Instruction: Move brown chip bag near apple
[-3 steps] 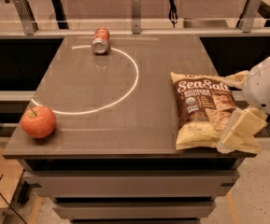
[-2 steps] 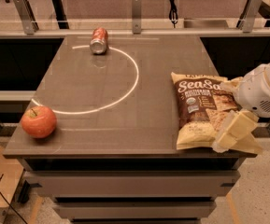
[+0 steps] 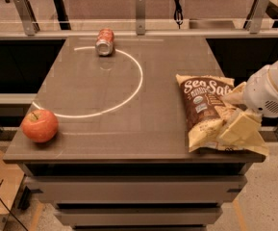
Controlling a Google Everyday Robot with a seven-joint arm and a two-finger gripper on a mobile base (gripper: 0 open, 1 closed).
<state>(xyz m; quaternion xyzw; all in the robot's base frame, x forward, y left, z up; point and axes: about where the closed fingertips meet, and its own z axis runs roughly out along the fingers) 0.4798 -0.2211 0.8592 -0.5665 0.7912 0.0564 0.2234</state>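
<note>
The brown chip bag point(image 3: 203, 110) lies buckled at the table's right front, "Sea Salt" lettering up, its tan lower end at the front edge. The apple point(image 3: 39, 125) sits at the table's left front corner, far from the bag. My gripper point(image 3: 235, 112) comes in from the right on a white arm and is over the bag's right side. It is about half open and closing, with one cream finger point(image 3: 239, 129) low on the bag's lower right and the other at its upper right edge. The bag's right edge is partly hidden by the gripper.
A red soda can point(image 3: 105, 42) lies on its side at the table's back, on a white circle line point(image 3: 136, 83). The grey table point(image 3: 129, 143) has a railing behind it and dark gaps at both sides.
My gripper has moved a little to the left, further over the bag's right side. The bag has buckled, its lower end drawn to the right; the apple has not moved.
</note>
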